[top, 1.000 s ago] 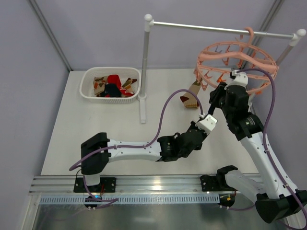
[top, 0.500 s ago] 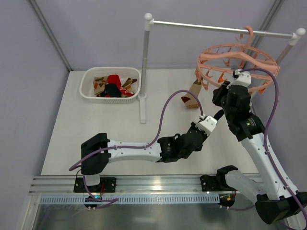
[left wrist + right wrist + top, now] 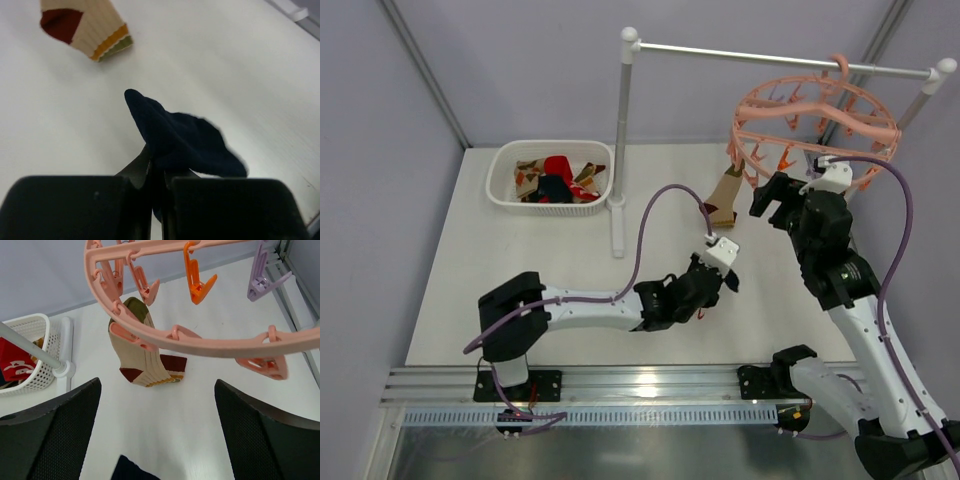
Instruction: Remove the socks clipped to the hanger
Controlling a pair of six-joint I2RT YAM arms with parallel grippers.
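Observation:
The salmon-pink ring hanger (image 3: pixel 815 120) hangs by its hook from the rail at the back right. One tan ribbed sock (image 3: pixel 724 196) with red heel and toe hangs from a peg on its left side. The right wrist view shows this sock (image 3: pixel 145 365) under the hanger ring (image 3: pixel 200 337). My left gripper (image 3: pixel 720 272) is low over the table, in front of the hanging sock, and is shut on a dark navy sock (image 3: pixel 185 137). Its free end flops past the left gripper (image 3: pixel 157 170). My right gripper (image 3: pixel 772 205) stands open just under the ring's near edge, holding nothing.
A white basket (image 3: pixel 500 185) at the back left holds several socks. The white rail stand (image 3: pixel 620 150) rises beside it, its post foot on the table. Empty orange (image 3: pixel 197 285) and purple (image 3: pixel 265 280) pegs dangle from the ring.
My right gripper has opened and backed slightly up and away. My left gripper has moved left and down, carrying the navy sock away from the hanger.

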